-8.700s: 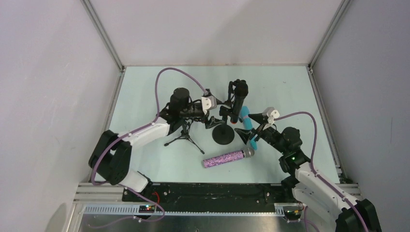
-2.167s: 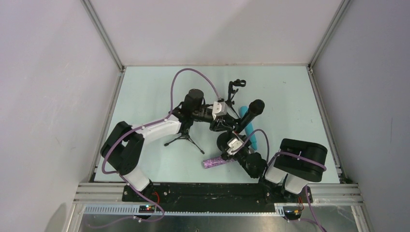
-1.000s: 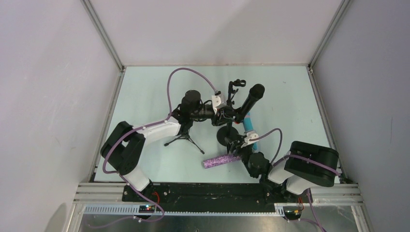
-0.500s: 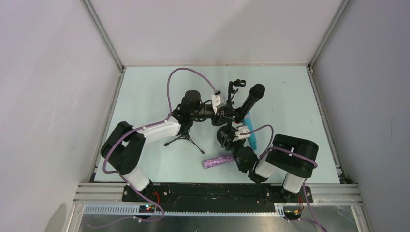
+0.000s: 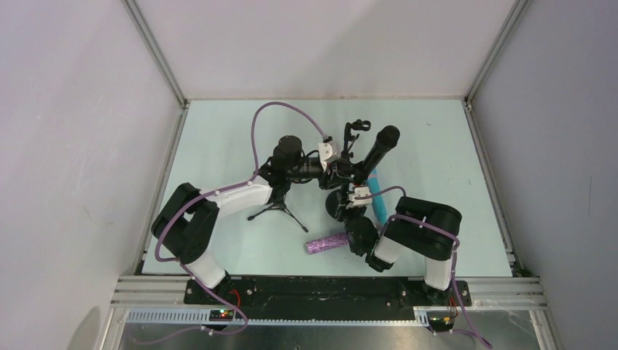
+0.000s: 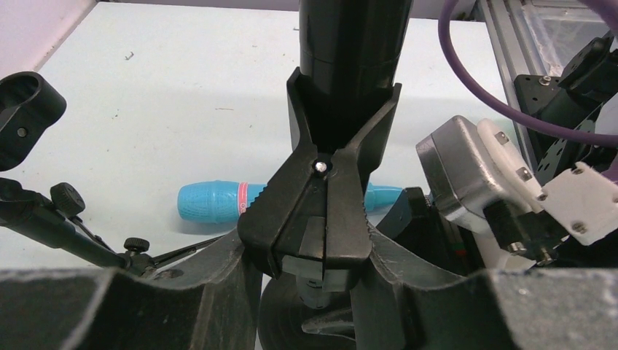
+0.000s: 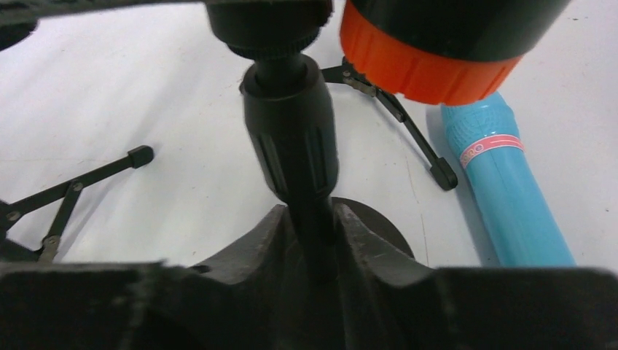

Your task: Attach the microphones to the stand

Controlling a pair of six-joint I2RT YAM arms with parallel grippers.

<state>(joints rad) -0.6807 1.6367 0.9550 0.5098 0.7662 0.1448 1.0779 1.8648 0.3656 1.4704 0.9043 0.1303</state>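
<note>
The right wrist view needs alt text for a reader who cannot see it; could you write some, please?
The right gripper clasps the thin black stand pole just below its thicker collar. The orange end ring of the black microphone hangs at top right, and the light blue microphone lies on the table beyond.

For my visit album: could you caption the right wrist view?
Right gripper holding the stand pole beneath the orange-ringed black microphone, blue microphone lying alongside.
</note>
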